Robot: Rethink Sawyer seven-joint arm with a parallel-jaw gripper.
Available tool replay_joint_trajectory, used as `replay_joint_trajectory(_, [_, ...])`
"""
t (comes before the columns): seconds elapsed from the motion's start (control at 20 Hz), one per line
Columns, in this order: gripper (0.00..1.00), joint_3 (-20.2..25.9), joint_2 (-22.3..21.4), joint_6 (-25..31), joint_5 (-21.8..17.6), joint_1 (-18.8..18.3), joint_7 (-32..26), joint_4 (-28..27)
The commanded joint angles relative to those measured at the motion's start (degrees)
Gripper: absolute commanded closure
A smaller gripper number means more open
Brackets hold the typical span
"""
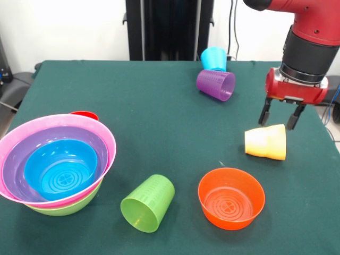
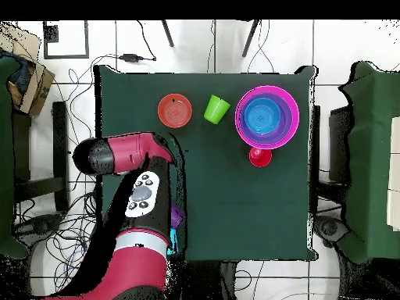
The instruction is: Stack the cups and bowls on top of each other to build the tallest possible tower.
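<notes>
The tower stands at the front view's left: a lime green bowl (image 1: 69, 208) lowest, then a pink bowl (image 1: 32, 125), a purple bowl (image 1: 21, 154) and a small blue bowl (image 1: 61, 170) nested upright; it also shows in the overhead view (image 2: 267, 90). The orange bowl (image 1: 231, 198) (image 2: 175, 110) stands alone, upright. The lime green cup (image 1: 147, 203) (image 2: 216, 108), pale yellow cup (image 1: 265, 142) and purple cup (image 1: 215, 84) lie on their sides. The light blue cup (image 1: 213, 58) sits behind the purple one. My gripper (image 1: 279, 118) is open and empty, just above and behind the yellow cup.
A small red object (image 1: 84, 114) (image 2: 260, 157) sits right behind the bowl pile. The green table's right edge (image 1: 325, 122) is close to my gripper. In the overhead view my arm (image 2: 129, 155) hides the yellow cup and the gripper.
</notes>
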Motion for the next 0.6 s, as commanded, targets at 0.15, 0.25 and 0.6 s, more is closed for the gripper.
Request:
replay_joint_trajectory(0.15, [0.00, 3.2, 2.9, -4.5, 0.7, -0.2, 8.8, 1.6])
replay_joint_trajectory(0.25, [0.00, 3.5, 3.6, -4.9, 0.7, -0.6, 8.4, 1.2])
replay_joint_trajectory(0.6, [0.00, 2.8, 5.0, -5.5, 1.2, 0.3, 9.5, -0.3])
